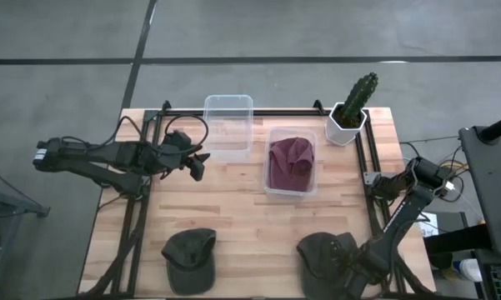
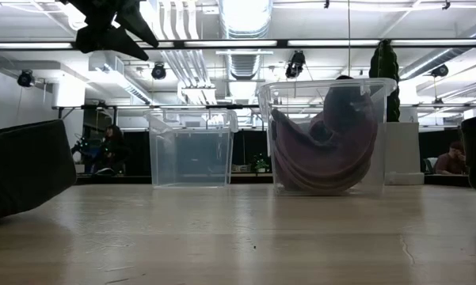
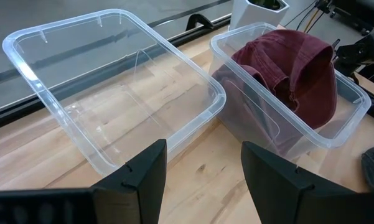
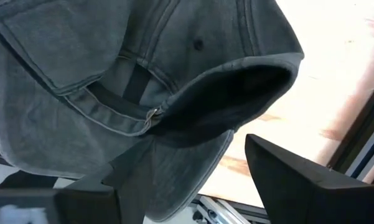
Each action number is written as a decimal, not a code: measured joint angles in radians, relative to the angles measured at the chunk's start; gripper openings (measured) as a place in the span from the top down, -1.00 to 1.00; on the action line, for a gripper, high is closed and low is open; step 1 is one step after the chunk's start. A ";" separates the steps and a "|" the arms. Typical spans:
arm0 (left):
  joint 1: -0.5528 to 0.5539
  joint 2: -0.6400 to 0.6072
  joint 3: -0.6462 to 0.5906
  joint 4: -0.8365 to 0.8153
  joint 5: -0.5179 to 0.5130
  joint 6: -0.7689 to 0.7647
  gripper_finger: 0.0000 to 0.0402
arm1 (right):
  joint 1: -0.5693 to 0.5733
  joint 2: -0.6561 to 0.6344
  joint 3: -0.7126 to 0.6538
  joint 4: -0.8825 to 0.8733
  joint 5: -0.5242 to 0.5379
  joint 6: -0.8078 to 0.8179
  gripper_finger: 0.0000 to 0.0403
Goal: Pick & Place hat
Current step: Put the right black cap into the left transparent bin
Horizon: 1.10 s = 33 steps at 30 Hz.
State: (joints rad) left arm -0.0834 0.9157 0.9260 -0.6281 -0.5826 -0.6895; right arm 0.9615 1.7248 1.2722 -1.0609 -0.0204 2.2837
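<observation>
Two dark grey caps lie on the table's near part: one near left (image 1: 189, 258), one near right (image 1: 321, 250). A maroon hat (image 1: 290, 160) lies crumpled in a clear bin (image 1: 310, 187) mid-table. My right gripper (image 1: 350, 268) is low over the near-right cap (image 4: 143, 74). It is open (image 4: 199, 186), and the cap's rear edge with its strap buckle (image 4: 154, 113) reaches between the fingers. My left gripper (image 1: 196, 162) hovers open (image 3: 202, 186) above the table, beside an empty clear bin (image 3: 112, 93). My right gripper is open around the near-right cap's rear edge (image 4: 174, 186), coming down at it from above. Cloth lies against one finger (image 4: 127, 180) in the wrist view, but I cannot tell whether the fingers touch it. The cap rests on the table.
A cactus in a white pot (image 1: 350, 112) stands at the far right corner. The empty bin (image 1: 227, 125) sits at the far edge, left of the maroon hat's bin. A black frame rail (image 1: 371, 200) runs along the table's right side. Bare wood (image 1: 233, 208) shows mid-table.
</observation>
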 joint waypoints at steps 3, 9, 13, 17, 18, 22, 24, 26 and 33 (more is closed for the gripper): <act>0.000 0.000 0.000 0.000 0.000 0.000 0.01 | 0.000 0.000 -0.007 0.005 0.001 0.001 -0.23; 0.000 0.000 0.000 0.000 0.000 0.000 0.01 | -0.001 0.000 -0.043 0.085 0.004 0.002 -0.23; 0.000 0.000 0.000 0.000 0.000 0.000 0.01 | -0.004 0.012 -0.067 0.132 0.002 0.002 -0.22; 0.000 0.000 -0.001 0.000 0.000 0.001 0.01 | -0.013 0.012 -0.085 0.150 0.003 0.003 -0.23; 0.000 0.000 -0.001 0.000 0.000 0.001 0.01 | -0.015 0.012 -0.087 0.150 0.002 0.003 -0.24; 0.000 0.000 -0.001 0.000 -0.001 0.001 0.01 | -0.016 0.012 -0.088 0.160 0.003 0.003 -0.24; 0.000 0.000 -0.001 0.000 -0.001 0.005 0.01 | -0.017 0.012 -0.087 0.162 0.002 0.002 -0.24; 0.000 0.000 -0.001 0.000 -0.001 0.008 0.01 | -0.019 0.012 -0.086 0.163 -0.001 0.002 -0.24; 0.000 0.000 -0.001 0.000 -0.001 0.008 0.01 | -0.024 0.008 -0.063 0.163 -0.007 0.003 -0.24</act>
State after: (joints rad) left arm -0.0830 0.9157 0.9249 -0.6281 -0.5835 -0.6815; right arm 0.9375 1.7328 1.2088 -0.8978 -0.0269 2.2864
